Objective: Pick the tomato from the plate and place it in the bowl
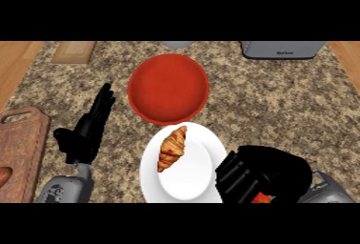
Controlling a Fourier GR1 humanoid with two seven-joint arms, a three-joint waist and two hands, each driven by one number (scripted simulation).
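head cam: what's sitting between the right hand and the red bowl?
In the head view, the white plate with a croissant on it lies between the right hand and the red bowl. A sliver of red tomato shows under that hand.

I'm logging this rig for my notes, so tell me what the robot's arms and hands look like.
Both hands are matte black with segmented, blocky fingers: the left hand looks slim and long, the right hand bulkier. Each joins a light grey, rounded forearm casing at the view's lower edge. No cables or sleeves are visible, but the left casing has a dark marking.
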